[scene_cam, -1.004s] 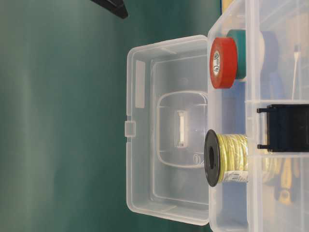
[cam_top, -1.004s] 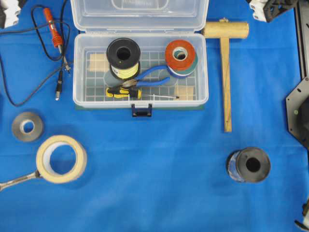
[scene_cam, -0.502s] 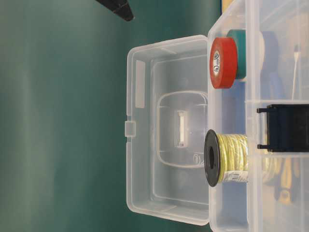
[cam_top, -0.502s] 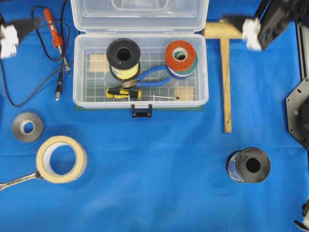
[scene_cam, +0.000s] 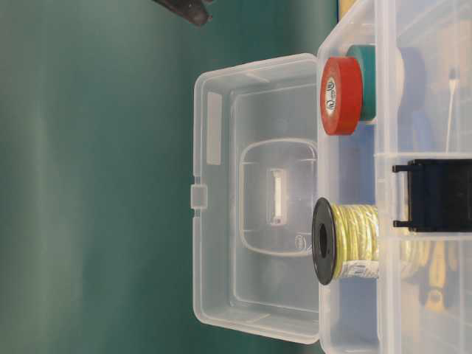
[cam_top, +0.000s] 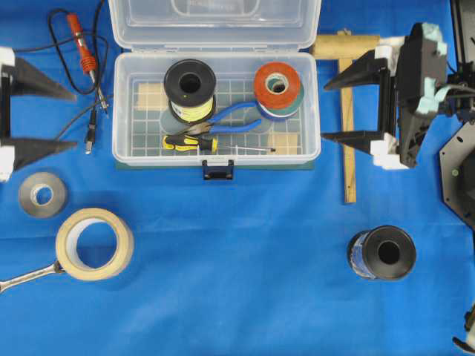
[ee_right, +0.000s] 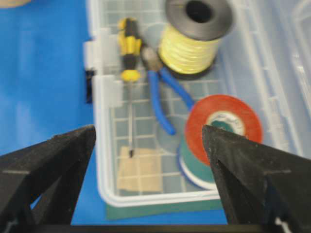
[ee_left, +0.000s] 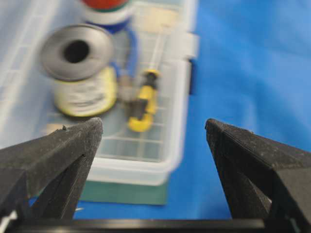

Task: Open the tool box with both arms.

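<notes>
The tool box (cam_top: pixel 216 110) is lying open at the far middle of the blue table, its clear hinged lid (cam_top: pixel 214 22) standing back behind the clear base, a dark blue latch (cam_top: pixel 218 170) hanging at the near edge and a green rim showing underneath. The left gripper (cam_top: pixel 65 119) is hovering just left of the box, apart from it, its pointed black fingers spread wide. The right gripper (cam_top: pixel 335 108), with white fittings and pale teal padding, is hovering just right of the box, likewise spread wide and empty.
</notes>
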